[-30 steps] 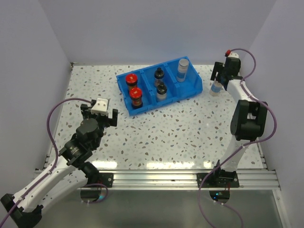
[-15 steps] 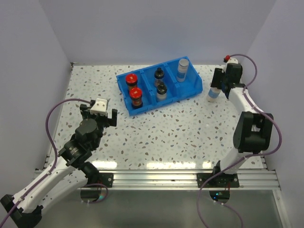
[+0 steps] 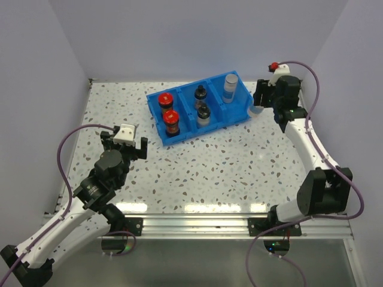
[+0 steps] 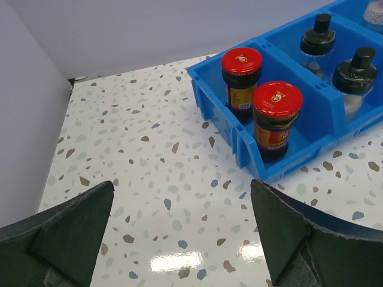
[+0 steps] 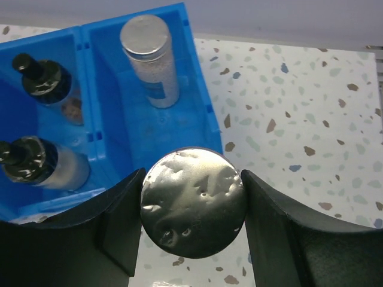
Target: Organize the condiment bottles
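Top external view showed the speckled table (image 3: 239, 161) filling the middle of the frame, with the blue three-compartment bin (image 3: 242, 113) set at a slant in the upper centre. The left arm (image 3: 90, 191) reached up from the lower left. Its left gripper (image 3: 124, 145) hung over bare tabletop left of centre, well apart from the bin. In the left wrist view its fingers (image 4: 66, 239) stood spread wide at the bottom corners, with nothing between them. The right arm (image 3: 305, 143) ran up the right side of the frame, and the right gripper (image 3: 257, 101) sat in the upper right, just beside the bin's right end. Its jaws pinched a silver-capped jar (image 5: 192, 203). In the right wrist view the round cap filled the gap between both fingers at lower centre, over the bin's near wall and the table beside it. Whether this jar touched the bin could not be told.

Inside the bin, the left compartment held the upper red-capped jar (image 3: 165, 101) and the lower red-capped jar (image 3: 171, 119), both upright. The middle compartment held the upper black-capped jar (image 3: 200, 94) and the lower black-capped jar (image 3: 203, 112). The right compartment held the other silver-capped jar (image 3: 230, 86), upright near its far end.
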`<state>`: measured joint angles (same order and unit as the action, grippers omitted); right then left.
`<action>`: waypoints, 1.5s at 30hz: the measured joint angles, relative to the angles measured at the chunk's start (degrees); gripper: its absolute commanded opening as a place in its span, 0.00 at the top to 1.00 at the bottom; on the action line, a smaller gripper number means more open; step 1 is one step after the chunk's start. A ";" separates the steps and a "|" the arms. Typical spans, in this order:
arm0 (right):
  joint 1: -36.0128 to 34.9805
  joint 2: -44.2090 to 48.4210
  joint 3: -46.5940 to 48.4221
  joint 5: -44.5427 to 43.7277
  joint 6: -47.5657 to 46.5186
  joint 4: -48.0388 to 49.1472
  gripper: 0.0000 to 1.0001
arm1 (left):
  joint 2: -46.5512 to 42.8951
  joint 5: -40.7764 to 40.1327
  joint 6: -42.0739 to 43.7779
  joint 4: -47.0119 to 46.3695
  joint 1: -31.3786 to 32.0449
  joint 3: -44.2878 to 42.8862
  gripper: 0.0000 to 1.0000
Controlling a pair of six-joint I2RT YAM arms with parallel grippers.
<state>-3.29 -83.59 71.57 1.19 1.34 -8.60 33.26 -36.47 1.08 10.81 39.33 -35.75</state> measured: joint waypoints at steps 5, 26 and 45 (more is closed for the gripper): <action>-5.40 -4.81 5.62 1.42 -1.22 -1.25 1.00 | 0.02 -0.02 0.00 0.00 0.00 0.00 0.00; -7.93 -30.18 21.33 2.80 -5.57 -1.64 0.95 | 0.98 -0.37 0.02 -0.02 0.00 0.00 0.00; -7.93 -22.95 19.63 3.17 -10.23 -4.70 0.01 | 0.20 -1.31 0.02 0.00 0.00 0.00 0.00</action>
<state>-11.22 -106.54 91.20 4.36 -8.88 -13.30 33.45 -37.78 1.10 10.81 39.33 -35.75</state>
